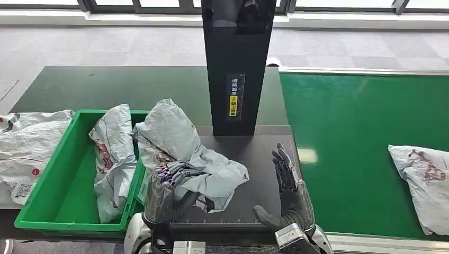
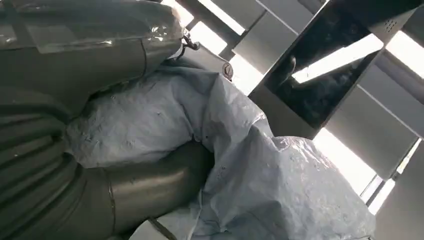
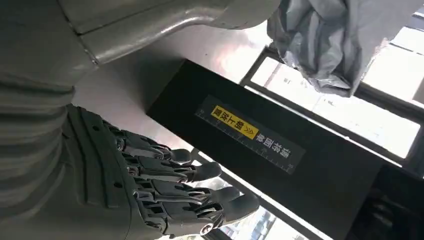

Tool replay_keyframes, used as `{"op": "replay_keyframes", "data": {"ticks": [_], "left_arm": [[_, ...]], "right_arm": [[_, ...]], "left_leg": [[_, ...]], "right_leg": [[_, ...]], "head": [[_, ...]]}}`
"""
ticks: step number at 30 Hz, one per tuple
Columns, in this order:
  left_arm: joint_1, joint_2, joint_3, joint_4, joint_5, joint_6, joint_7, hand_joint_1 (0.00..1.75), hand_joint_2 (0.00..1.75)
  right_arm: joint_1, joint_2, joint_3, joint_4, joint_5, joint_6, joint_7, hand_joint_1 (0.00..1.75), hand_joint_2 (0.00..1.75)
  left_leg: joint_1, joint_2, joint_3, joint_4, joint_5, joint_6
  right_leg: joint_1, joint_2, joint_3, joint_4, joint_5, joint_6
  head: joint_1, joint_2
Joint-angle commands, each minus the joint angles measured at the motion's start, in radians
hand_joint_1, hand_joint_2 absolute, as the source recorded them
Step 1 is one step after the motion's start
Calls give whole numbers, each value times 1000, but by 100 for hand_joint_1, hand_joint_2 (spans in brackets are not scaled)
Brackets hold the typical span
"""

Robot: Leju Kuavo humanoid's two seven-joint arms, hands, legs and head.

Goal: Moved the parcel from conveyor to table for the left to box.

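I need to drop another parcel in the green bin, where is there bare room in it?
The green bin has bare floor along its left side and front, between its left wall and the parcel in the bin. Its right side is crowded: that parcel leans there, and the left hand holds a crumpled parcel over the right rim.

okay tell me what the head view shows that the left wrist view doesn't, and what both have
Only the head view: the green bin with a parcel inside, another parcel on the green conveyor, and the right hand open above the dark table. The left wrist view: bright window strips behind. Both: the left hand gripping the crumpled grey parcel and the black post.
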Motion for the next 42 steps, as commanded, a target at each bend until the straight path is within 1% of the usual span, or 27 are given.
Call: {"op": "replay_keyframes", "data": {"ticks": [1,2,4,5,6,8,9,10,11,12,13,14,15,16,17,20,24,27,33,38,39,40,41,42], "left_arm": [[0,24,56,-4,4,0,1,175,175],[0,24,56,-4,4,0,1,175,175],[15,25,59,-36,32,62,-35,175,175],[22,27,60,-53,52,71,-45,175,175],[40,38,64,-103,124,74,-70,175,175],[53,63,66,-177,221,104,-70,175,175],[63,63,101,-236,282,104,-70,175,175],[67,64,140,-248,351,104,-70,175,175],[69,58,167,-240,376,104,-70,175,175],[62,41,233,-217,424,90,-70,175,175],[55,40,253,-211,452,84,-70,175,175],[40,37,294,-172,476,56,-70,175,175],[15,19,345,-132,469,56,-70,175,175],[-4,13,368,-103,465,49,-70,175,175],[-28,-11,422,-60,459,53,-70,175,175],[-59,-13,500,-7,484,54,-68,175,175],[-48,-13,543,-12,506,52,-70,175,175],[-56,-12,563,14,507,28,-45,175,175],[-123,9,599,173,490,-16,47,175,175],[-133,6,615,222,496,-37,61,175,175],[-131,1,617,220,500,-44,64,30,175],[-130,-2,617,220,500,-46,64,0,175],[-130,-4,616,218,501,-47,66,0,175],[-127,-11,613,211,501,-46,66,0,175]], "right_arm": [[-18,6,-37,27,0,1,1,0,175],[-18,6,-37,27,0,1,1,0,175],[-17,3,-33,31,-2,1,-2,0,175],[-17,1,-32,32,-2,0,-3,0,175],[-14,0,-29,37,-5,0,-8,0,175],[-11,-2,-24,42,-7,-4,-12,0,175],[-7,-2,-19,44,-8,-7,-14,0,175],[-4,-3,-15,44,-8,-9,-14,0,175],[-3,-3,-13,44,-8,-11,-14,0,175],[2,-2,-10,39,-8,-17,-14,0,175],[5,-3,-8,37,-7,-19,-14,0,175],[10,-2,-6,29,-7,-27,-13,0,175],[19,0,-5,15,-6,-33,-11,0,175],[27,2,-5,4,-6,-37,-9,0,175],[37,7,-7,-12,-3,-42,-5,0,175],[46,13,-3,-30,3,-38,6,0,175],[29,9,-3,-10,2,-33,5,0,175],[22,9,-4,0,0,-31,3,0,175],[27,12,-6,-12,5,-31,7,0,175],[32,6,-10,-13,6,-35,7,0,175],[32,3,-10,-10,6,-36,7,0,175],[32,3,-10,-8,6,-38,7,0,175],[31,3,-10,-6,6,-38,7,0,175],[28,3,-10,-3,6,-39,7,0,175]], "left_leg": [[0,2,1,-1,0,0],[0,3,1,-2,1,0],[0,2,1,-1,0,0],[1,3,1,-2,1,0],[1,4,2,-3,1,0],[1,3,1,-1,0,0],[1,5,1,-1,0,-1],[1,4,0,0,0,-1],[1,5,1,-2,0,-1],[1,3,1,-1,0,-1],[1,5,2,-3,0,-1],[1,4,2,-2,0,-1],[1,4,2,-3,1,-1],[1,3,1,-3,1,-1],[1,1,0,-2,1,0],[1,0,1,-2,2,-1],[1,5,2,-3,1,-1],[1,4,2,-3,1,0],[0,1,1,-2,1,0],[1,1,2,-3,3,-1],[-1,-1,3,-5,4,-1],[0,-4,3,-3,3,0],[0,-5,3,-3,5,0],[0,-5,5,-2,2,1]], "right_leg": [[1,0,0,-1,1,-1],[1,0,1,-2,1,-1],[1,0,1,-1,1,-1],[1,1,1,-2,1,-1],[1,1,1,-3,2,-1],[1,2,0,-1,1,-1],[1,2,0,-1,1,-1],[1,2,-1,-1,1,-1],[1,2,0,-2,1,-1],[1,2,0,-1,1,-1],[2,3,1,-2,2,-2],[1,2,1,-2,1,-1],[1,2,1,-3,2,-1],[1,1,1,-2,2,-1],[1,0,0,-1,1,-1],[1,-2,0,-2,1,-1],[1,2,1,-3,2,-1],[1,1,1,-3,2,-1],[0,-1,1,-1,1,-1],[1,-2,1,-3,2,-2],[0,-4,3,-3,2,-1],[0,-7,4,-3,1,0],[1,-8,5,-3,2,0],[0,-8,6,-2,-2,0]], "head": [[0,0],[0,0],[0,0],[0,0],[0,0],[0,0],[0,0],[0,0],[0,0],[0,0],[0,0],[0,0],[0,0],[0,0],[0,0],[0,0],[0,0],[0,0],[0,0],[0,0],[0,0],[0,0],[0,0],[0,0]]}}
